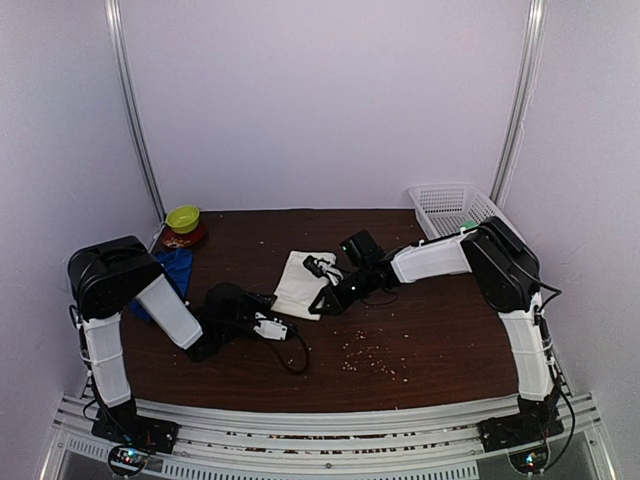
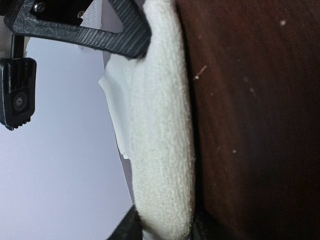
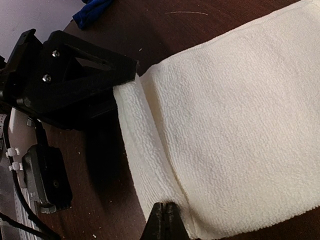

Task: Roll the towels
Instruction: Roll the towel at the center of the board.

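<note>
A dark brown wooden worktop (image 1: 440, 330), strewn with pale crumbs (image 1: 370, 355), stands between plain lilac walls (image 1: 330, 100). The blue towel (image 1: 178, 268) lies crumpled well left of the white towel (image 1: 300, 280), which lies flat mid-worktop with its near edge folded over. The left fingers (image 2: 126, 231) narrowly flank the fold's left end; whether they pinch it I cannot tell. At its right end the right fingers (image 3: 164, 222) are pressed together, touching the cloth.
</note>
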